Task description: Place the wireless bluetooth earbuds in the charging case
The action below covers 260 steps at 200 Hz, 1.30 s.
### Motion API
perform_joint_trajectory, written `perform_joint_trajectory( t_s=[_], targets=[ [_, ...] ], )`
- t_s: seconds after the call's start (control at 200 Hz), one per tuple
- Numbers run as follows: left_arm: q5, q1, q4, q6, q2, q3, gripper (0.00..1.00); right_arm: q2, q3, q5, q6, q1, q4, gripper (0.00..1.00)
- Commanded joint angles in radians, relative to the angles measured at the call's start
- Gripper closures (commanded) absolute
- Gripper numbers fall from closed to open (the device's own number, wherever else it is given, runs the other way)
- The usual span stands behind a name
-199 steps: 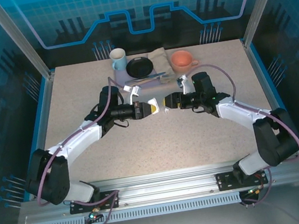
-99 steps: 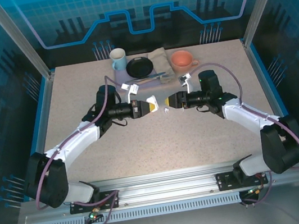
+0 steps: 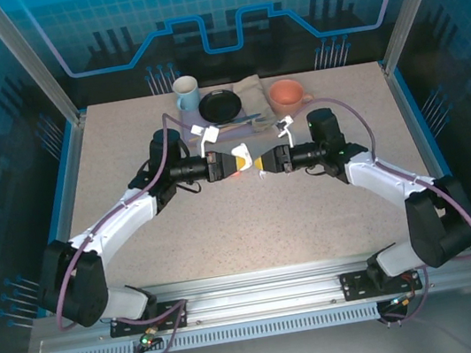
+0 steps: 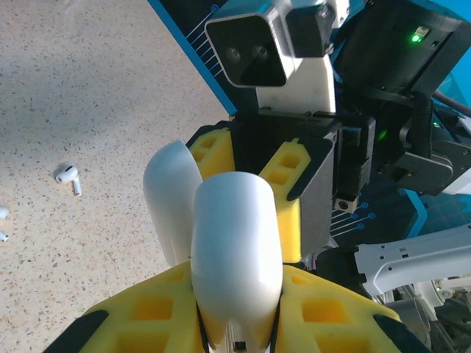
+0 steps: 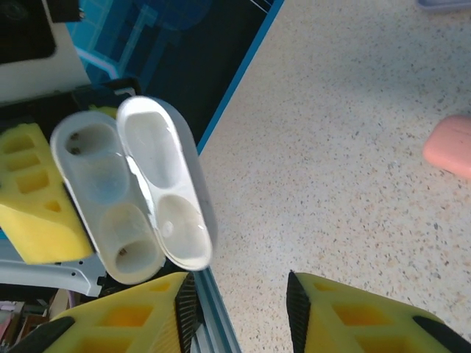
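Left claw (image 4: pixel 235 301) clamps one white charging case (image 4: pixel 235 235), its lid flipped open and both sockets empty. The right claw (image 5: pixel 239 294) faces it nose to nose above the bench (image 3: pixel 106 152), fingers apart and gripping nothing. One white earbud (image 4: pixel 68 176) lies on the bench well off to the side, with possibly two more at the frame's edge. Behind stand a white mug (image 3: pixel 186 90), an orange mug (image 3: pixel 287 95) and one black plate (image 3: pixel 220 105).

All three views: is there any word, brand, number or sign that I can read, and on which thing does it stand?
There is no readable text.
charging case: plain white, no print visible.
backdrop: a gear shape and line patterns, no letters.
white mug and orange mug: plain on the sides shown.
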Motion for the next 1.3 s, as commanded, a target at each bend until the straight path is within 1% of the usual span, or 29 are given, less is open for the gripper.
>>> perform_joint_trajectory(
  t_s=[0.0,0.315,0.675,0.79,0.955,0.98,1.035,1.085,1.155,1.196,1.246,1.296],
  targets=[
    [0.036,0.008,0.032,0.002,0.010,0.033,1.00,0.005,0.039,-0.028,-0.005,0.015,0.033,0.60],
    [0.047,0.006,0.056,-0.012,0.019,0.030,1.00,0.013,0.047,-0.022,0.005,0.027,0.042,0.62],
    [0.077,0.000,0.063,-0.018,0.029,0.036,1.00,0.071,0.098,-0.025,0.016,0.043,0.056,0.71],
    [0.085,-0.001,0.063,-0.020,0.036,0.038,1.00,0.082,0.111,-0.029,0.013,0.045,0.055,0.78],
    [0.080,-0.002,0.058,-0.021,0.040,0.044,1.00,0.085,0.127,-0.031,-0.011,0.046,0.018,0.97],
    [0.076,-0.001,0.052,-0.017,0.043,0.047,0.96,0.084,0.130,-0.030,-0.016,0.044,0.010,1.00],
    [0.069,-0.002,0.030,-0.005,0.044,0.055,0.83,0.082,0.141,-0.028,-0.036,0.043,-0.017,1.00],
    [0.062,0.000,0.007,0.007,0.048,0.064,0.67,0.080,0.157,-0.019,-0.066,0.040,-0.064,1.00],
    [0.063,0.000,-0.028,0.027,0.046,0.076,0.54,0.080,0.191,-0.007,-0.130,0.035,-0.150,1.00],
    [0.061,0.001,-0.057,0.046,0.043,0.087,0.43,0.082,0.218,0.004,-0.177,0.032,-0.219,1.00],
    [0.066,0.006,-0.110,0.073,0.039,0.103,0.35,0.082,0.250,0.019,-0.237,0.027,-0.288,1.00],
    [0.074,0.015,-0.164,0.105,0.036,0.124,0.30,0.082,0.282,0.022,-0.301,0.023,-0.361,1.00]
  ],
)
